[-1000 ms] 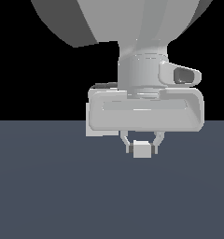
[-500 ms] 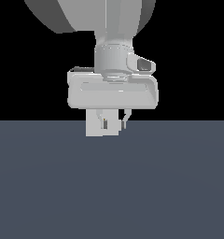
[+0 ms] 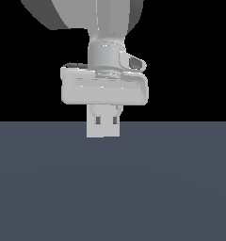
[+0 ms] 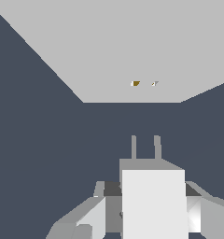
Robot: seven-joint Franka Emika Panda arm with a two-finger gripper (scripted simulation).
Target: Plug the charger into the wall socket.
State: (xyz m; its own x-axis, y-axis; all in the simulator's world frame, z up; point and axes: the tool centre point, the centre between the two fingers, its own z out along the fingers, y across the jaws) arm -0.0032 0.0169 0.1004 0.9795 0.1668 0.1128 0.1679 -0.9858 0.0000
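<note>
Two thin prongs (image 4: 145,147) stick out of the charger (image 4: 153,203), which my gripper (image 4: 146,205) squeezes tight above the floor (image 3: 113,188), and I aim them at the socket's (image 4: 109,46) holes, ahead at 12 o'clock.

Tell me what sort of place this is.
Probably a bare simulated test scene, not a real room: flat dark floor, black void behind, plain grey charger held in the gripper, facing a plain two-holed wall socket.
</note>
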